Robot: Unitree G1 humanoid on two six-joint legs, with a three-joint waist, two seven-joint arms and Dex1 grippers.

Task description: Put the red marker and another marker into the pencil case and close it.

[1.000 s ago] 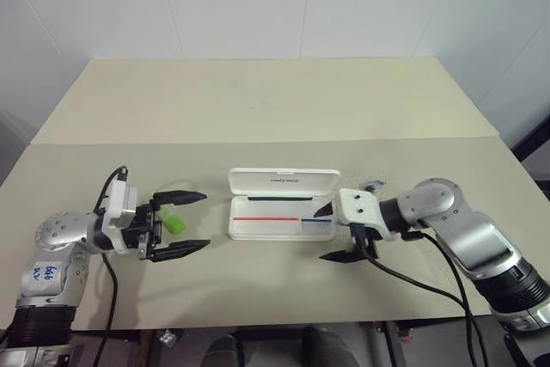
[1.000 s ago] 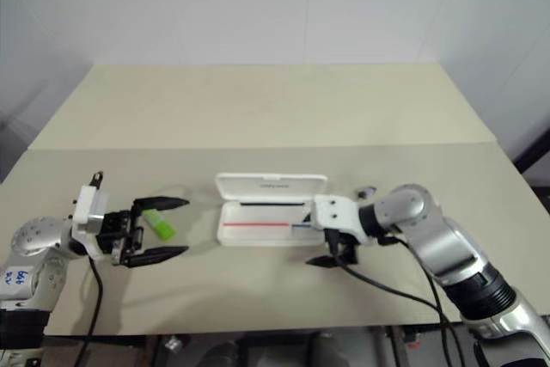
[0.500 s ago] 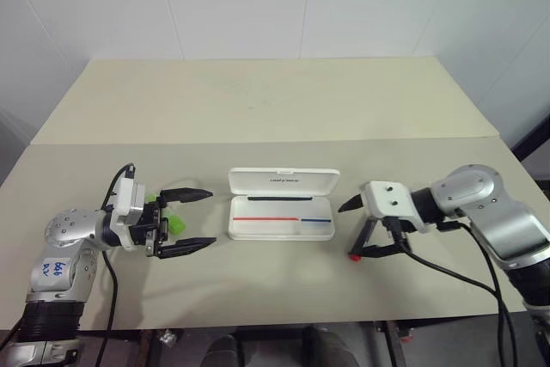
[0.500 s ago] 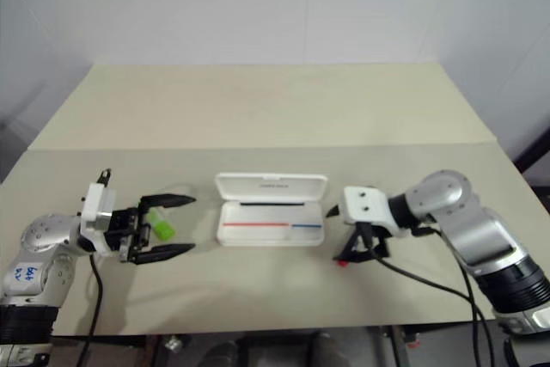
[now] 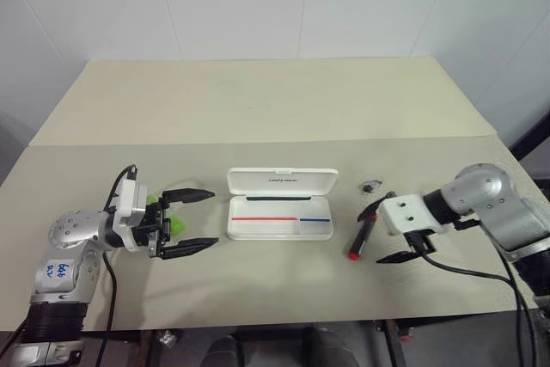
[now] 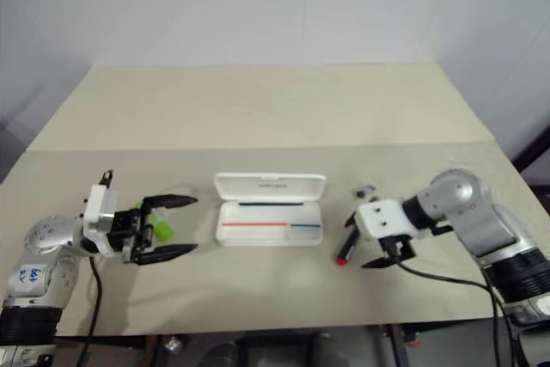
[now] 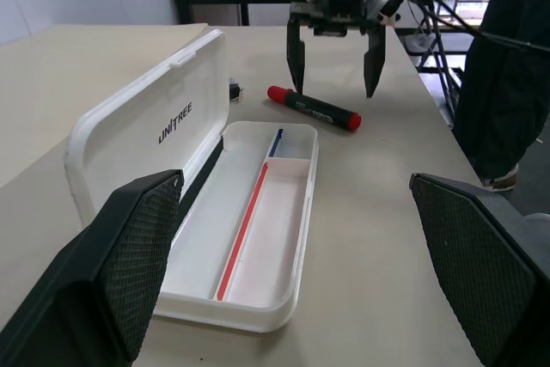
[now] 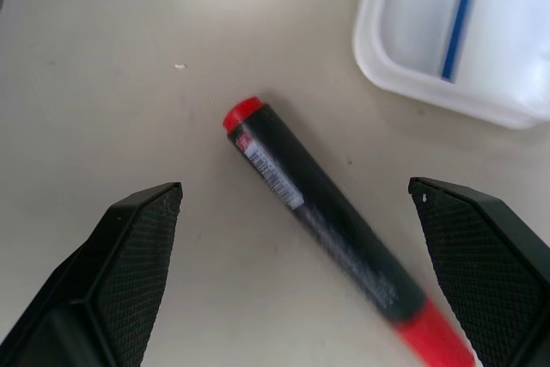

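Observation:
The white pencil case [image 5: 279, 226] lies open at the table's middle, its lid [image 5: 282, 180] folded back and its tray empty apart from the printed stripe. To its right the red marker [image 5: 359, 236] lies on the table, black-barrelled with red ends. My right gripper [image 5: 383, 234] hangs open just above it, pointing down, a finger on each side of the marker [image 8: 318, 204] and clear of it. At the left, my left gripper [image 5: 196, 220] is open and level, pointing at the case. The green highlighter [image 6: 157, 223] lies on the table, partly hidden by that gripper's finger bases.
A small dark object [image 5: 371, 186] lies on the table just beyond the marker. A second table surface [image 5: 275, 100] adjoins at the back. A person in dark clothing [image 7: 507, 58] stands off the front edge of the table.
My right gripper has swung right, away from the case's right end, and tipped downward, so the red marker now shows below it. The left gripper has stayed put.

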